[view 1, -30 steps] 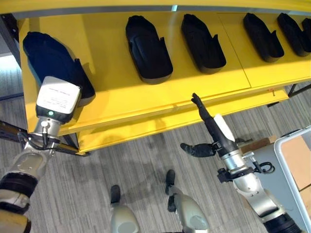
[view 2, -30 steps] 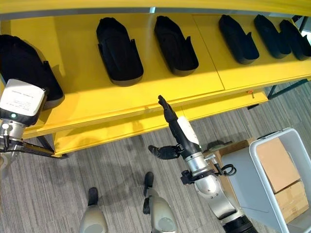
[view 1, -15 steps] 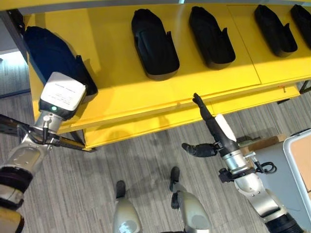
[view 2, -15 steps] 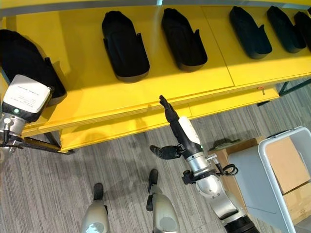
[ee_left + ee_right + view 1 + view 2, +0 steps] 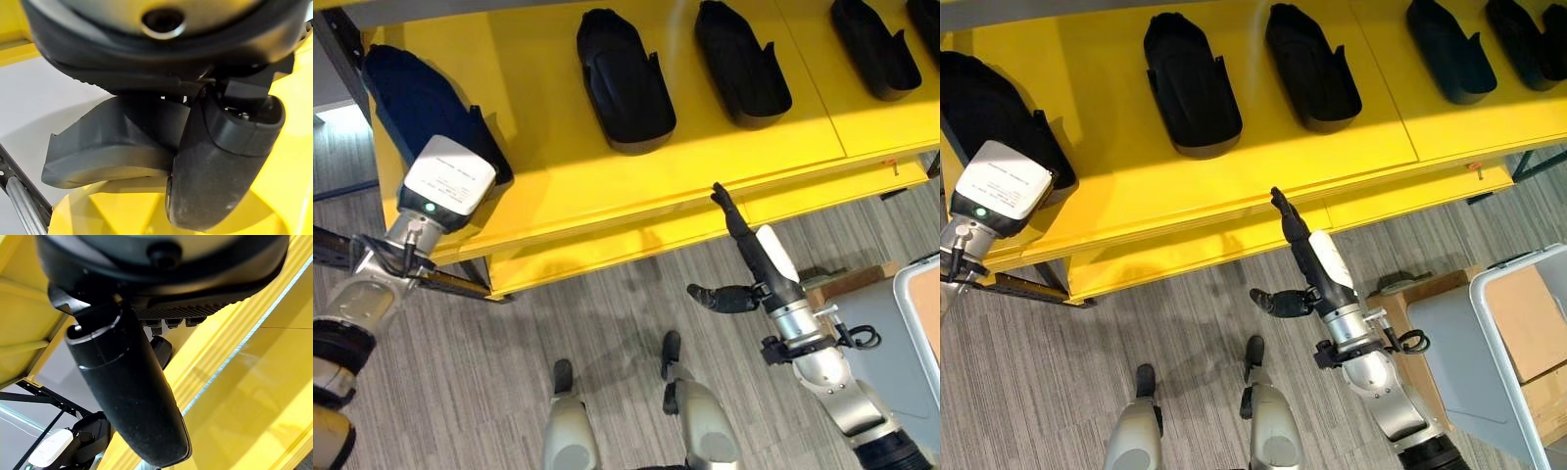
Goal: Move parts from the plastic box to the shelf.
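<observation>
Several black moulded parts lie in a row on the yellow shelf [image 5: 558,196]. The leftmost part [image 5: 416,103] lies at the shelf's left end, and my left hand [image 5: 220,161] is right up against its near end, under the white wrist box; the thumb lies alongside the part [image 5: 112,147]. At least four more parts [image 5: 625,83] [image 5: 741,64] lie further right. My right hand [image 5: 749,245] is open, held edge-up below the shelf's front lip, with its thumb out to the left and nothing in it. The grey plastic box [image 5: 1491,328] stands at the right edge.
A lower yellow shelf board [image 5: 607,255] juts out under the top one. A cardboard piece [image 5: 1528,323] lies in the plastic box, and a brown carton [image 5: 1425,294] sits beside it. Grey floor [image 5: 607,333] stretches in front of the shelf.
The whole picture has shifted, so the camera has moved. Both hands keep their places against the shelf, and the parts lie as before.
</observation>
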